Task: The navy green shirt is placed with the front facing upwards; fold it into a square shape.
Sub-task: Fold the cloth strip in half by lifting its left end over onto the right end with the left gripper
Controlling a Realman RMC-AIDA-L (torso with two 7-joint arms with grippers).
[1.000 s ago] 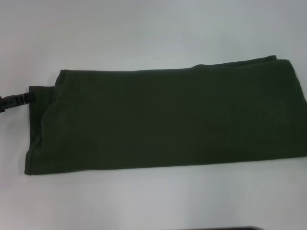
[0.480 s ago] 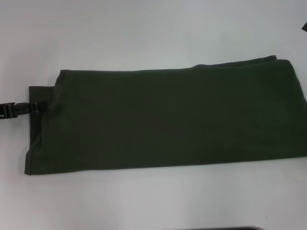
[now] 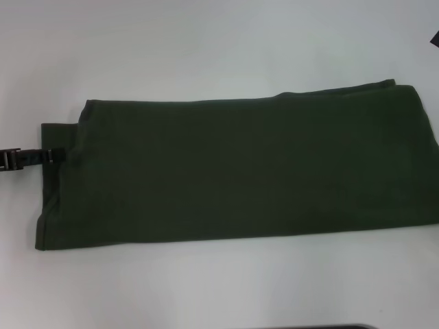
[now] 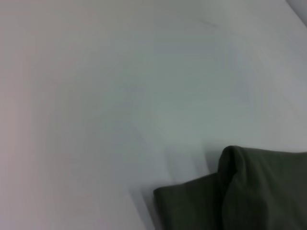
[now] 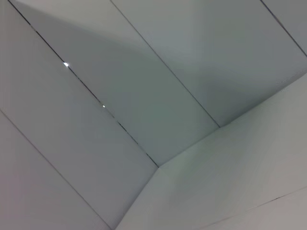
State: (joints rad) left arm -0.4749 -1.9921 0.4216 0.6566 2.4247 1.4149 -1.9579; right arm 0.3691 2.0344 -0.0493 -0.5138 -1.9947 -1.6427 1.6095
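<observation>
The navy green shirt [image 3: 240,168] lies on the white table [image 3: 206,55] as a long flat band running left to right, plain dark cloth on top, with no lettering or collar showing. Its right end runs off the head view's edge. My left gripper [image 3: 58,155] reaches in low from the left, its tip over the shirt's left edge about halfway along that edge. The left wrist view shows a folded corner of the shirt [image 4: 249,191] on the table. A dark sliver of my right gripper [image 3: 435,38] shows at the far right, away from the shirt.
The white table [image 4: 120,96] shows above, below and to the left of the shirt. The right wrist view shows only pale wall panels [image 5: 144,96] with thin dark seams. A dark edge [image 3: 322,327] peeks in at the near side of the head view.
My left gripper has slid to the right, from the shirt's left edge to a little over the cloth. The right gripper's sliver has come into view at the far right. The shirt has not moved.
</observation>
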